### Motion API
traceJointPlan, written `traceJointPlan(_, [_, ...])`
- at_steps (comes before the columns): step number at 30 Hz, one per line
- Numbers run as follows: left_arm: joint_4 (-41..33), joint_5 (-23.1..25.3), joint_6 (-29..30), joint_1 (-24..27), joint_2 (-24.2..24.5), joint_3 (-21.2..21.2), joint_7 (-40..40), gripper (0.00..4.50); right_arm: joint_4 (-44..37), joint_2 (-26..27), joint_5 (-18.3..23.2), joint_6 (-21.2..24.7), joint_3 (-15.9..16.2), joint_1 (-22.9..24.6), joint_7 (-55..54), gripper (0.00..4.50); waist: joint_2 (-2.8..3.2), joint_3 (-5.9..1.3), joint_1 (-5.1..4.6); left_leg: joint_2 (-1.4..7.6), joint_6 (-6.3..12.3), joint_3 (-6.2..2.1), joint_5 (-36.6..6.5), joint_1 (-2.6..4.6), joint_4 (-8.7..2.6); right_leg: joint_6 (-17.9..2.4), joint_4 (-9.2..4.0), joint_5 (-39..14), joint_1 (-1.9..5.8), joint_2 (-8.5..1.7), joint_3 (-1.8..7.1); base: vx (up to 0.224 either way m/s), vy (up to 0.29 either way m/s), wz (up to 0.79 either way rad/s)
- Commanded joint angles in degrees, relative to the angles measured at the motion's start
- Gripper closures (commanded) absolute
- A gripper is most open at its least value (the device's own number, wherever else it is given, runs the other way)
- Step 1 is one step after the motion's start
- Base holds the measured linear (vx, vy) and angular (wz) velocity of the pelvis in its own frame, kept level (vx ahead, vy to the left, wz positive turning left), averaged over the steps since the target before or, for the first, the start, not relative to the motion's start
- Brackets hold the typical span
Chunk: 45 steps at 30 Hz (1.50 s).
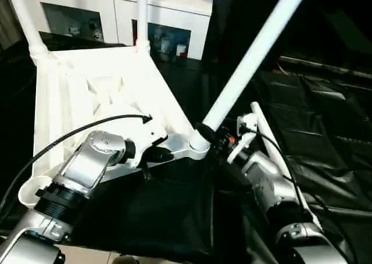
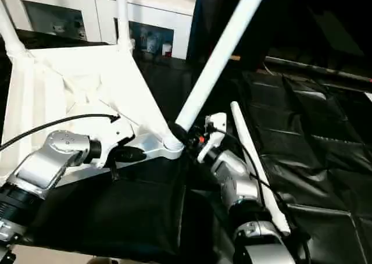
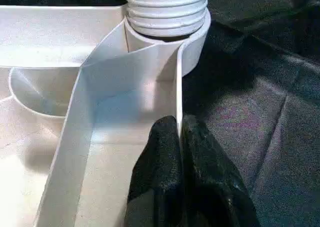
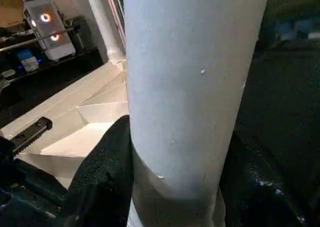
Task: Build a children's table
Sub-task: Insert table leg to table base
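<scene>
A black-draped work table (image 1: pixel 325 130) carries a white tabletop (image 1: pixel 99 89) lying upside down, ribbed underside up (two legs already stand in its far corner sockets). A third long white leg (image 1: pixel 256 54) slants up from the near corner socket (image 1: pixel 199 145). A fourth leg (image 2: pixel 256 165) lies on the black cloth to the right, partly behind the right forearm. The left gripper (image 3: pixel 179 152) pinches the tabletop's thin edge wall beside that socket, black fingers clenched on it. The right gripper (image 4: pixel 175 177) grasps the slanted leg near its base, one finger (image 4: pixel 102 177) on each side.
</scene>
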Motion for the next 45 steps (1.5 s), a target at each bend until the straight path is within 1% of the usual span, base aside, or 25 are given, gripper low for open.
traceJointPlan(1, [0.3,0.7,0.2,0.1,0.3,-0.5,-0.8,4.5,4.3,-2.0,-2.7,0.5,-1.2,2.8,-1.7,2.61,1.82,-3.51,-0.04,0.28,-3.0,-0.02,-24.6,1.26,-5.18,-11.0,-4.86,-20.4,1.68,-2.07,1.4,0.0,0.0,0.0])
traceJointPlan(5, [0.7,0.9,-0.1,-0.2,0.3,-0.5,-0.7,4.5,2.9,-3.3,-5.0,-2.1,0.6,4.2,-1.7,2.61,1.91,-3.59,0.11,0.29,-2.86,0.07,-24.3,1.3,-5.23,-10.8,-4.94,-19.9,1.68,-2.04,1.43,0.0,0.0,0.0])
traceJointPlan(8, [1.0,1.0,-0.2,-0.3,0.2,-0.5,-0.6,4.5,1.3,-4.3,-7.0,-3.4,2.4,4.9,-1.0,2.61,1.82,-3.63,0.35,0.25,-2.58,0.17,-23.5,1.28,-5.28,-10.6,-4.91,-19.3,1.8,-1.92,1.46,0.0,0.0,0.0])
traceJointPlan(9, [1.2,1.0,-0.3,-0.4,0.1,-0.6,-0.5,4.5,0.8,-4.9,-8.1,-4.3,3.2,5.0,-0.8,2.61,1.64,-3.66,0.41,0.27,-2.49,0.2,-23.1,1.22,-5.28,-10.6,-4.92,-19.0,1.82,-1.96,1.46,0.0,0.0,0.0])
traceJointPlan(12, [1.3,1.2,-0.5,-0.4,0.1,-0.7,-0.3,4.5,-0.6,-5.7,-9.1,-5.5,4.3,5.1,-0.1,2.61,1.69,-3.54,0.39,0.23,-2.47,0.21,-23.4,1.19,-5.33,-10.3,-5.02,-19.8,1.79,-1.89,1.44,0.0,0.0,0.0])
traceJointPlan(13, [1.3,1.2,-0.5,-0.4,0.0,-0.7,-0.3,4.5,-1.0,-6.0,-9.3,-5.5,4.6,5.0,0.3,2.61,1.3,-3.5,0.3,0.24,-2.33,0.25,-24.1,1.24,-5.29,-10.1,-5.2,-20.9,1.69,-1.9,1.46,0.0,0.0,0.0])
traceJointPlan(14, [1.4,1.2,-0.5,-0.5,0.0,-0.8,-0.3,4.5,-1.1,-6.2,-9.4,-5.6,4.7,5.0,0.5,2.61,1.54,-3.49,0.37,0.28,-2.31,0.13,-24.5,1.28,-5.34,-9.8,-5.24,-22.0,1.63,-2.0,1.46,0.0,0.0,0.0])
traceJointPlan(15, [1.3,1.3,-0.6,-0.4,0.0,-0.9,-0.3,4.5,-1.3,-6.4,-9.6,-5.7,5.1,4.9,0.7,2.61,1.28,-3.5,0.31,0.28,-2.23,0.16,-24.5,1.22,-5.31,-9.8,-5.29,-22.0,1.64,-1.98,1.47,0.0,0.0,0.0])
traceJointPlan(19, [0.8,1.7,-1.5,0.4,0.5,-1.9,-1.5,4.5,-2.2,-6.8,-9.8,-4.1,6.2,4.8,2.3,2.61,1.38,-3.58,0.39,0.29,-2.08,0.14,-23.7,1.14,-5.36,-9.8,-5.18,-20.9,1.73,-1.93,1.45,0.0,0.0,0.0])
traceJointPlan(20, [0.4,1.7,-1.5,0.6,0.8,-2.3,-2.2,4.5,-2.4,-6.8,-9.6,-2.9,6.3,4.5,2.5,2.61,1.14,-3.58,0.36,0.3,-1.92,0.21,-23.3,1.11,-5.36,-9.9,-5.17,-20.3,1.76,-1.89,1.45,0.0,0.0,0.0])
traceJointPlan(21, [0.4,1.7,-1.5,0.6,0.8,-2.3,-2.2,4.5,-2.4,-6.8,-9.6,-2.9,6.3,4.5,2.5,2.61,1.21,-3.61,0.4,0.27,-1.86,0.21,-23.0,1.11,-5.36,-10.0,-5.08,-19.9,1.82,-1.89,1.46,0.0,0.0,0.0])
traceJointPlan(22, [-1.0,1.3,-2.2,1.4,1.8,-3.2,-4.7,4.5,-1.6,-6.8,-9.8,-0.6,7.1,3.0,3.6,2.61,1.41,-3.68,0.41,0.3,-1.87,0.24,-22.2,1.12,-5.45,-10.1,-5.01,-18.9,1.88,-1.89,1.48,0.0,0.0,0.0])
traceJointPlan(23, [-1.8,1.0,-2.6,1.8,2.2,-3.8,-5.9,4.5,-0.9,-7.0,-10.0,0.8,7.7,2.1,4.5,2.61,1.36,-3.72,0.28,0.33,-1.81,0.19,-22.0,1.08,-5.5,-10.4,-4.92,-18.1,2.01,-1.8,1.42,0.0,0.0,0.0])
traceJointPlan(25, [-2.2,1.0,-2.8,2.0,2.3,-4.0,-6.4,4.5,-0.6,-7.1,-10.1,1.3,8.0,1.7,5.0,2.61,1.38,-3.73,0.22,0.35,-1.93,0.25,-21.8,1.14,-5.51,-10.7,-4.86,-17.3,1.99,-1.78,1.43,0.0,0.0,0.0])
traceJointPlan(27, [-3.3,0.7,-4.1,2.5,2.7,-4.9,-8.1,4.5,0.4,-7.4,-10.2,3.5,8.9,0.7,6.7,2.61,1.37,-3.73,0.19,0.34,-2.01,0.26,-21.8,1.17,-5.5,-10.9,-4.84,-16.9,1.98,-1.77,1.42,0.0,0.0,0.0])
traceJointPlan(29, [-4.1,0.5,-4.8,2.8,3.0,-5.7,-9.4,4.5,1.0,-7.7,-10.5,5.4,9.9,0.0,8.6,2.61,1.36,-3.72,0.17,0.36,-2.26,0.21,-22.4,1.25,-5.54,-10.7,-4.86,-17.4,1.93,-1.77,1.41,0.0,0.0,0.0])
traceJointPlan(33, [-4.2,0.9,-5.2,2.7,3.1,-6.4,-9.6,4.5,0.9,-8.3,-11.5,5.8,11.1,0.3,10.7,2.61,1.24,-3.59,0.15,0.41,-2.87,0.09,-25.4,1.56,-5.62,-10.0,-5.27,-20.8,1.69,-1.9,1.41,0.0,0.0,0.0])
traceJointPlan(37, [-2.7,0.8,-8.7,2.2,2.9,-6.2,-10.9,4.5,0.3,-9.8,-11.2,6.3,11.7,2.7,14.3,2.61,1.28,-3.31,0.32,0.44,-2.9,0.02,-28.1,1.95,-5.77,-9.2,-5.89,-23.8,1.34,-1.9,1.4,0.0,0.0,0.0])
traceJointPlan(38, [-2.4,0.5,-9.8,2.0,2.9,-6.1,-11.7,4.5,0.0,-10.2,-11.2,6.2,12.0,3.4,15.3,2.61,1.16,-3.01,0.23,0.37,-3.19,-0.25,-31.7,2.29,-5.85,-8.2,-6.5,-28.4,1.11,-2.01,1.26,0.0,0.0,0.0])
traceJointPlan(39, [-2.2,0.3,-10.3,1.9,3.0,-6.1,-12.3,4.5,0.0,-10.6,-11.4,5.9,12.2,3.8,15.8,2.61,1.13,-3.11,0.27,0.37,-3.28,-0.38,-32.3,2.43,-5.83,-7.8,-6.59,-29.5,1.16,-2.12,1.23,0.0,0.0,0.0])
traceJointPlan(40, [-2.1,0.3,-10.5,1.8,3.1,-6.1,-12.6,4.5,0.0,-10.8,-11.5,5.7,12.3,4.1,16.0,2.61,1.51,-3.16,0.32,0.35,-3.37,-0.5,-32.6,2.48,-5.84,-7.6,-6.61,-29.9,1.14,-2.17,1.27,0.0,0.0,0.0])
traceJointPlan(42, [-1.5,0.4,-10.7,1.4,3.3,-6.2,-13.4,4.5,0.3,-11.2,-11.8,5.0,12.4,4.5,16.1,2.61,1.35,-3.15,0.28,0.35,-3.29,-0.54,-33.2,2.55,-5.87,-7.4,-6.83,-30.3,0.94,-2.06,1.24,0.0,0.0,0.0])
traceJointPlan(43, [-1.3,0.4,-10.8,1.2,3.3,-6.3,-13.4,4.5,0.4,-11.2,-11.8,4.9,12.4,4.5,16.1,2.61,1.36,-3.1,0.22,0.34,-3.35,-0.6,-33.8,2.65,-5.85,-7.3,-6.9,-30.9,0.86,-2.06,1.18,0.0,0.0,0.0])
traceJointPlan(44, [-1.2,0.5,-10.7,1.1,3.4,-6.5,-13.5,4.5,0.4,-11.2,-11.8,5.0,12.2,4.5,15.9,2.61,1.67,-3.06,0.15,0.31,-3.52,-0.78,-34.8,2.65,-5.92,-7.1,-7.01,-32.0,0.91,-2.08,1.06,0.0,0.0,0.0])
traceJointPlan(45, [-1.1,0.5,-10.7,1.0,3.4,-6.5,-13.6,4.5,0.4,-11.2,-11.8,5.0,12.0,4.5,15.8,2.61,1.52,-3.05,0.09,0.3,-3.51,-0.84,-35.6,2.79,-5.88,-6.7,-7.19,-33.0,0.78,-2.09,0.96,0.0,0.0,0.0])
